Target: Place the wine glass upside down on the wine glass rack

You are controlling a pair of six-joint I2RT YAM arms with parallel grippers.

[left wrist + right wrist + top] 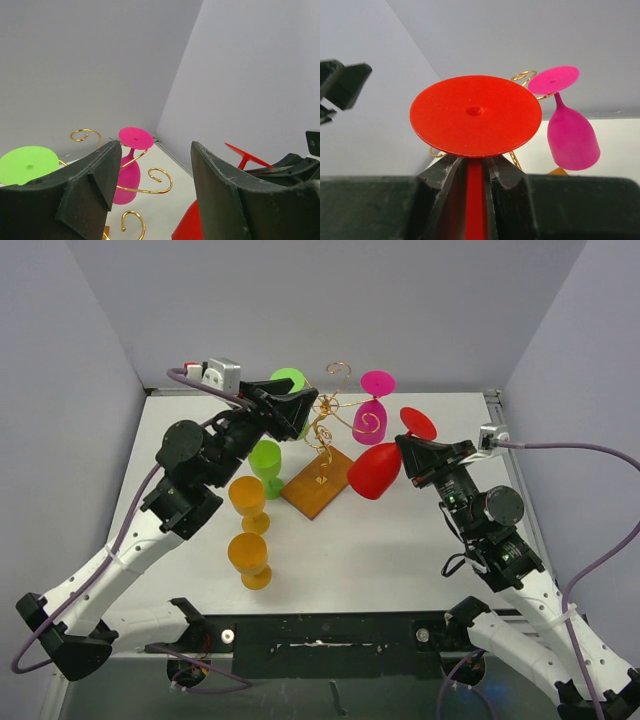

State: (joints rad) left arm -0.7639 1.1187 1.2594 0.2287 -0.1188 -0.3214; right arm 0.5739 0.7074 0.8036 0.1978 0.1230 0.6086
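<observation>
The right gripper is pinching the red wine glass by its stem, tilting it bowl-first just right of the thin gold wire rack on a brown wooden base, while the left gripper is hovering at the rack's left, jaws spread, apparently empty

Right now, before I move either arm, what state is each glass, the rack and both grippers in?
Wine glass rack: upright.
Red wine glass: tilted, off the rack.
Right gripper: shut on red wine glass stem.
Left gripper: open, empty.
Pink wine glass: hanging upside down on the rack.
Far green wine glass: foot up at the rack, bowl hidden.
Near green wine glass: standing upright.
Orange wine glasses: both standing upright.
</observation>
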